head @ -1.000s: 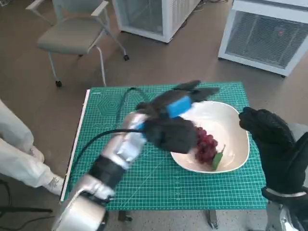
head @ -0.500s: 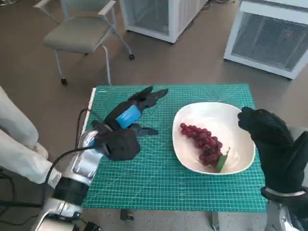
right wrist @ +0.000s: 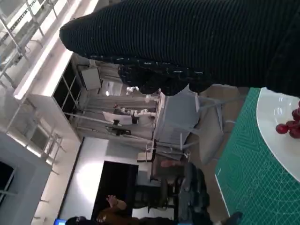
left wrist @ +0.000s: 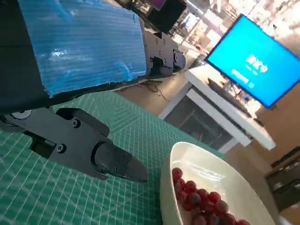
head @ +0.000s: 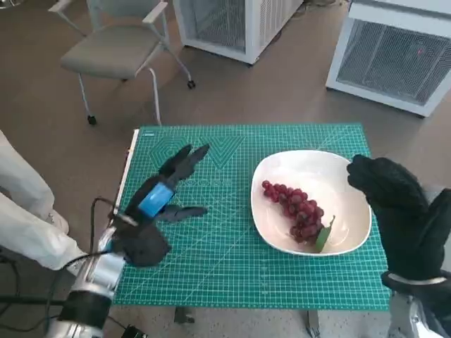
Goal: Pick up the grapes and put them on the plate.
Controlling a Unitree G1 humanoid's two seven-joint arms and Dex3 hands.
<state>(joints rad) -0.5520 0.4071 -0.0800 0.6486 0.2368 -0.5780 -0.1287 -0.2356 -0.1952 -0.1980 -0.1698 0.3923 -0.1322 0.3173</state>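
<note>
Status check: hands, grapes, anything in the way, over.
Left hand open, empty, over the green mat. Right hand beside the white plate. Red grapes on plate. Nothing blocking.

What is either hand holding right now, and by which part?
Nothing. The left hand is over the green mat with its fingers spread and empty. The right hand hovers by the plate, holding nothing. The grapes lie on the plate.

Left hand [head: 156, 211]: black, blue tape on back, screws visible.
Right hand [head: 398, 211]: black knitted glove.
Forearms: pale, black cable.
</note>
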